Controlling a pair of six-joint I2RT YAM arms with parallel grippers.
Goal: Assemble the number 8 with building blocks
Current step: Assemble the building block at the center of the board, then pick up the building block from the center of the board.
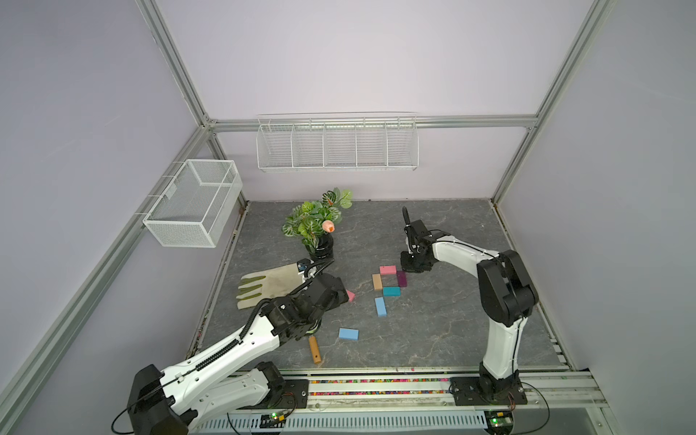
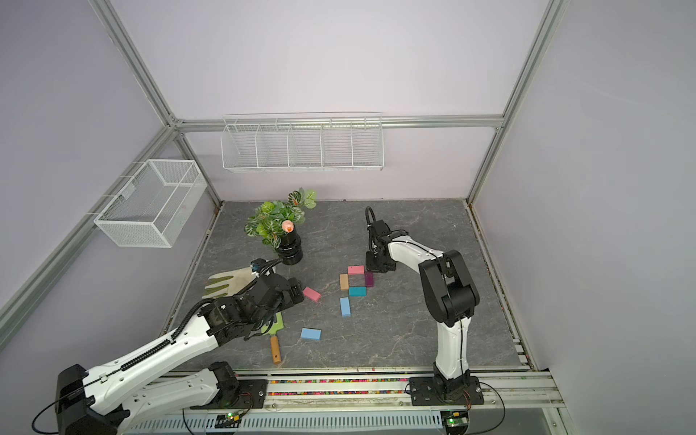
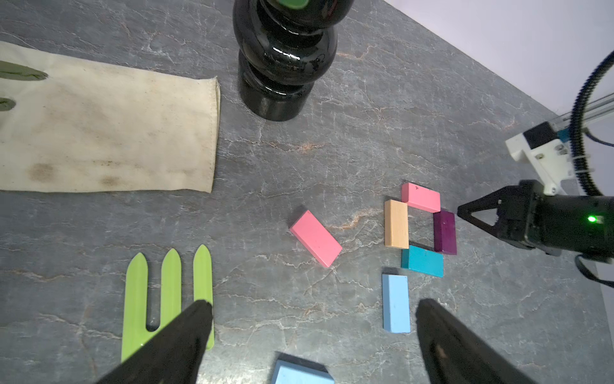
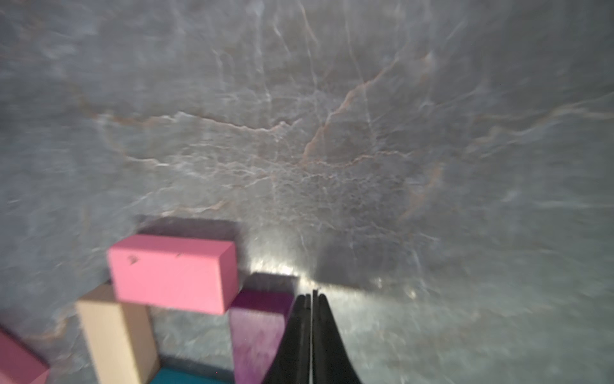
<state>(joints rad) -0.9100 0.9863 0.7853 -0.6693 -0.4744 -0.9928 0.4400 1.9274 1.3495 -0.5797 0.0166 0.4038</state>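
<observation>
Seemingly squaring the figure's upper loop, the right gripper (image 4: 312, 299), tips pinched together and empty, sits against the dark purple brick (image 3: 444, 232), which joins the pink brick (image 3: 421, 196), tan brick (image 3: 396, 223) and teal brick (image 3: 422, 261) at mid-table. Nearer, a light blue brick (image 3: 395, 303) starts the lower loop. To the left, the left gripper (image 3: 312, 303) gapes empty by the spare pink brick (image 3: 315, 238); that and the spare blue brick (image 1: 348, 334) await placing. Grey marbled table (image 1: 452, 320), lilac walls.

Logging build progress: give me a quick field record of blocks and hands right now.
upper loop: pink brick, tan brick, dark purple brick, teal brick
lower loop: only light blue brick, below tan brick
loose: second pink brick, second light blue brick
left hand: open, empty
right hand: shut, empty, tip beside dark purple brick
</observation>
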